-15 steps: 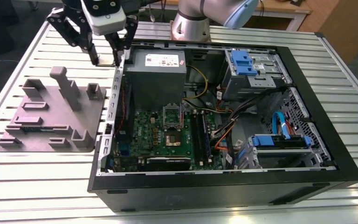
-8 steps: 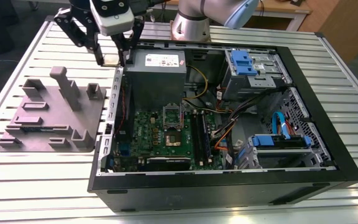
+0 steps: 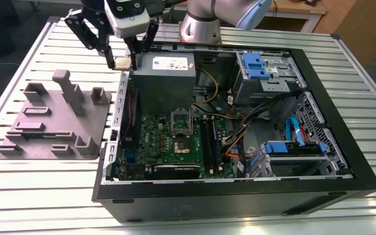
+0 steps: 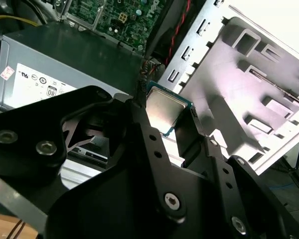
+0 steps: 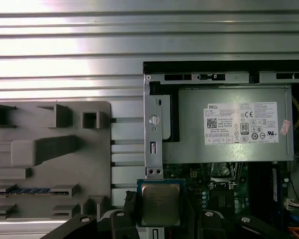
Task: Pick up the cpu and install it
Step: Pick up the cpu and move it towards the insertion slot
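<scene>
The gripper (image 3: 121, 58) holds the cpu (image 3: 121, 62) aloft, jaws closed on its edges. In the exterior view the cpu hangs at nine o'clock from the power supply (image 3: 165, 73) and eleven o'clock from the motherboard socket (image 3: 180, 142).

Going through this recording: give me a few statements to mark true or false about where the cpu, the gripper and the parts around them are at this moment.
1. The black gripper holds the small square silver-topped cpu. True.
2. The cpu is seated on the green motherboard. False: it is in the gripper, up by the case's side wall, off the board.
3. The large grey metal box with a white label sits inside the open black computer case. True.
4. The grey moulded tray lies inside the case. False: it lies on the slatted metal table beside the case, at the exterior view's left.
</scene>
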Tool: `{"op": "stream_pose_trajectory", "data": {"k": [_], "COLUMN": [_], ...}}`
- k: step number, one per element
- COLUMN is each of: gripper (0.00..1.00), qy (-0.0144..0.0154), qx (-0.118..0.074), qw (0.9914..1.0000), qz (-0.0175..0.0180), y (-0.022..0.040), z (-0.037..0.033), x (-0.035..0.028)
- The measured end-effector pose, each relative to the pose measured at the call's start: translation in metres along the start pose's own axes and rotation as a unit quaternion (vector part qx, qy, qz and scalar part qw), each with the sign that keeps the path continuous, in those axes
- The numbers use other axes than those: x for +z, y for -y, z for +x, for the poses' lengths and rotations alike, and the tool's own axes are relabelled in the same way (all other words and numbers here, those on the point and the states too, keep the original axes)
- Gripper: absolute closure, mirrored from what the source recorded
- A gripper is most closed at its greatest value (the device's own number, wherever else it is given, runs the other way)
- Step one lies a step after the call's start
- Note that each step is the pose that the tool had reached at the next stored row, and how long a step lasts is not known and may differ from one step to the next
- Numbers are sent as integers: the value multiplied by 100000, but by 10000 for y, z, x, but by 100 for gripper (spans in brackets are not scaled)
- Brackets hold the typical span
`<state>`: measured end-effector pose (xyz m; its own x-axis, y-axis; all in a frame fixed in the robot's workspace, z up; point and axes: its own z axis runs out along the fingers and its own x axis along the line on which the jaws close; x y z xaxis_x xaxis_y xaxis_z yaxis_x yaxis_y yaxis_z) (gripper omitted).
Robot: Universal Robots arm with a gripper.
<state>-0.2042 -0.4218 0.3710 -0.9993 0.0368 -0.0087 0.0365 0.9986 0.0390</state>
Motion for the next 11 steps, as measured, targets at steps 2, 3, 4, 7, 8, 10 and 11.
{"op": "stream_pose_trajectory", "data": {"k": [2,3,4,7,8,10,11], "gripper": [53,53,53,53,53,53,53], "qy": [0,0,1,0,1,-2,-1], "qx": [2,1,1,2,1,0,0], "qw": [100000,100000,100000,100000,100000,100000,100000], "qz": [0,0,0,2,-1,2,1], "y": [-1,-1,-2,-3,-3,-4,-4], "z": [-23,-35,-46,-78,-89,-108,-116], "x": [0,0,0,1,1,1,1]}}
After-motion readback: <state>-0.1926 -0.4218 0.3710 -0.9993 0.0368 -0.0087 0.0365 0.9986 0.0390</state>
